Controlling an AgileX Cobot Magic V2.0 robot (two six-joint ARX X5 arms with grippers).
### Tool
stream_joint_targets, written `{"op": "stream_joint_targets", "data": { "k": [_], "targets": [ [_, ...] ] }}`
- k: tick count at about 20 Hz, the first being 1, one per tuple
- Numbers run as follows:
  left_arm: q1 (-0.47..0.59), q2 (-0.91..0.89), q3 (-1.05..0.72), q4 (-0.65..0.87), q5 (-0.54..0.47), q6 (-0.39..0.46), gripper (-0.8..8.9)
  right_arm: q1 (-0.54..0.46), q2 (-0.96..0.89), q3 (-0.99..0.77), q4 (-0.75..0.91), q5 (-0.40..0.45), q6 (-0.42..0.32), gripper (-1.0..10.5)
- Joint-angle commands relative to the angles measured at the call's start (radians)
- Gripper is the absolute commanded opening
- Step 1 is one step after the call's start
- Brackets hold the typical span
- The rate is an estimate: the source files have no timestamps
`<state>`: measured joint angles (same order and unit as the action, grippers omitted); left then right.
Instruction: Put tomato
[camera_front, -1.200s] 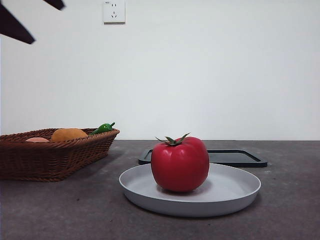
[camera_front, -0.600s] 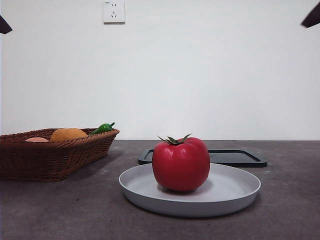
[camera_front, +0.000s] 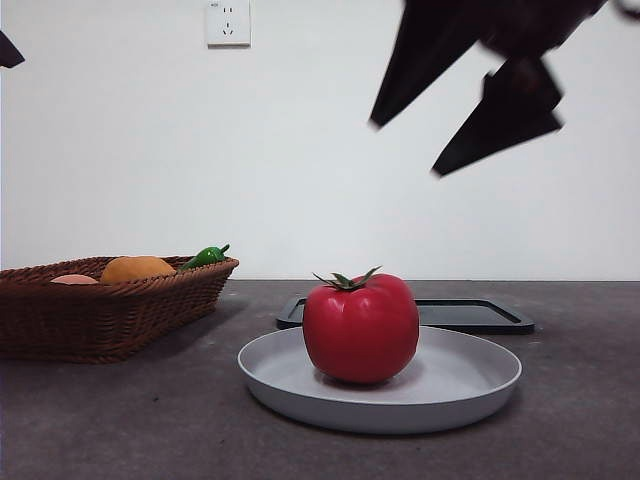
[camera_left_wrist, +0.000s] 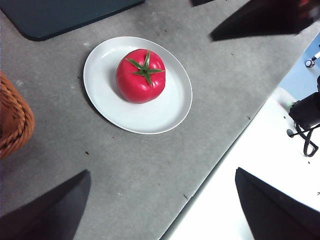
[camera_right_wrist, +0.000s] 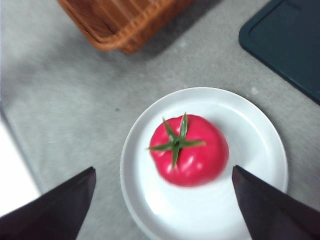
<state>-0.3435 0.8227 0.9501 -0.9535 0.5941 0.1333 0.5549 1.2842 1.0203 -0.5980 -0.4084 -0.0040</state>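
A grey stone-look table (camera_front: 120, 420) runs back to a plain white wall with a socket (camera_front: 228, 22) high on it. Nearest the front camera sits the pale plate (camera_front: 470, 385), and on it, slightly off centre, my tomato (camera_front: 360, 328) stands upright, stem up, nothing touching it.

My right gripper (camera_front: 470, 110) hangs above and to one side of the tomato, jaws spread wide and empty; its wrist camera looks almost straight down on the stem. My left gripper (camera_left_wrist: 160, 210) is also wide open and empty, well off near the table's edge, waiting.

As I judge it, the step in hand is the grasp. I should centre the right jaws over the stem, come straight down, and close around the widest part of the glossy skin gently, so it does not squirt out or drag the plate.

Behind the plate lies a dark tray (camera_front: 480, 315), and off to the side a wicker basket (camera_front: 100, 315) holds an orange fruit (camera_front: 138, 268) and a green pepper (camera_front: 205, 256).
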Motion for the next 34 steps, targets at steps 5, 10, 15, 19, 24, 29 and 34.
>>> {"op": "stream_joint_targets", "data": {
  "k": [5, 10, 15, 19, 24, 29, 34],
  "targets": [
    [-0.005, 0.006, 0.022, 0.008, 0.005, 0.012, 4.67, 0.073, 0.154, 0.02, 0.128, 0.079, -0.013, 5.4],
    [-0.005, 0.006, 0.022, 0.008, 0.005, 0.013, 4.66, 0.115, 0.229, 0.02, 0.159, 0.15, -0.015, 5.4],
    [-0.005, 0.006, 0.022, 0.009, 0.005, 0.012, 4.66, 0.141, 0.295, 0.02, 0.201, 0.209, -0.015, 5.4],
    [-0.005, 0.006, 0.022, 0.009, 0.005, 0.013, 4.66, 0.143, 0.34, 0.02, 0.21, 0.212, -0.015, 5.4],
    [-0.005, 0.006, 0.022, 0.01, 0.005, 0.013, 4.66, 0.147, 0.402, 0.02, 0.209, 0.226, -0.015, 5.4],
    [-0.005, 0.006, 0.022, 0.011, 0.005, 0.013, 4.65, 0.15, 0.422, 0.02, 0.206, 0.24, -0.011, 4.1],
    [-0.005, 0.006, 0.022, 0.011, 0.005, 0.012, 4.66, 0.15, 0.41, 0.021, 0.198, 0.244, -0.011, 2.2]
  ]
}}
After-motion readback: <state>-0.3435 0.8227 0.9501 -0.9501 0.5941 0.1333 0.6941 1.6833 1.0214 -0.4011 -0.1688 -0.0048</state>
